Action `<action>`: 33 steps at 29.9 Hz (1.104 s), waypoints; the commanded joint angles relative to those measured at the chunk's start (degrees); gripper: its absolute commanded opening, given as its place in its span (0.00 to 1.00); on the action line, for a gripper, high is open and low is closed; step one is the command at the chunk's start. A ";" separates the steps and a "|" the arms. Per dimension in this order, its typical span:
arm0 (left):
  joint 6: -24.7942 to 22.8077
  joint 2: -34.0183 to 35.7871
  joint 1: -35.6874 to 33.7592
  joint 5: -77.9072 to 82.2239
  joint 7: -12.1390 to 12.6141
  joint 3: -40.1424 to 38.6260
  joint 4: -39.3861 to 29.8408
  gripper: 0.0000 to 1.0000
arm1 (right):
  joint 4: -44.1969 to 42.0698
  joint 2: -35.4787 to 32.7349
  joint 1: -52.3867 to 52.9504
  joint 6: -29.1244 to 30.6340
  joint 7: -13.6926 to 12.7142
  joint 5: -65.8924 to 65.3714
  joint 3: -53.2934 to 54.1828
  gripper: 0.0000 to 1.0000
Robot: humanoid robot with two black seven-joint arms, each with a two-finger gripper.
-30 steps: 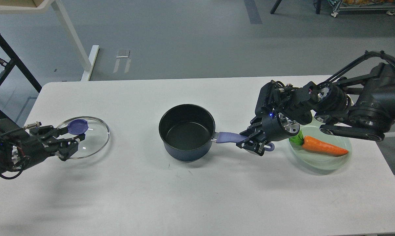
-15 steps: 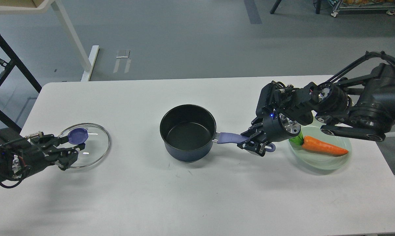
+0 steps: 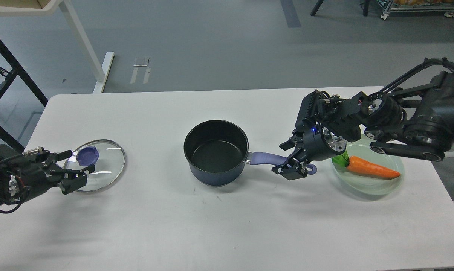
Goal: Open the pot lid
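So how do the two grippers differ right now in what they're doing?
The left gripper sits open at the near-left rim of the glass lid, holding nothing, while the right gripper straddles the pot handle with its fingers spread. The left one is low over the table beside the lid; the right one points down and left at the handle. Both are black and two-fingered.

Both arms are black throughout, built from chunky cylindrical joint housings linked by thinner rods. The right arm carries a ribbed, finned block near its wrist, a silver disc face dotted with screws, a small blue indicator light, and thin black cables looping over its upper link. The black two-fingered right tool has angular, bracket-like fingers. The black left tool shows exposed wiring, a touch of red, and a small silver threaded fitting.
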 commanded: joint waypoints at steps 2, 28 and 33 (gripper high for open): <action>-0.30 1.15 -1.31 -14.73 0.00 -0.72 -0.08 0.99 | -1.03 -4.57 0.02 -0.27 -0.03 7.02 6.66 0.97; -25.06 -20.54 -17.57 -83.93 0.00 -4.66 12.29 0.99 | -13.42 -19.53 -30.47 -0.44 0.06 72.41 56.33 1.00; -33.60 -28.81 -17.75 -88.95 0.00 -10.90 23.63 0.99 | -13.60 -17.41 -36.01 -0.18 1.72 83.14 60.55 1.00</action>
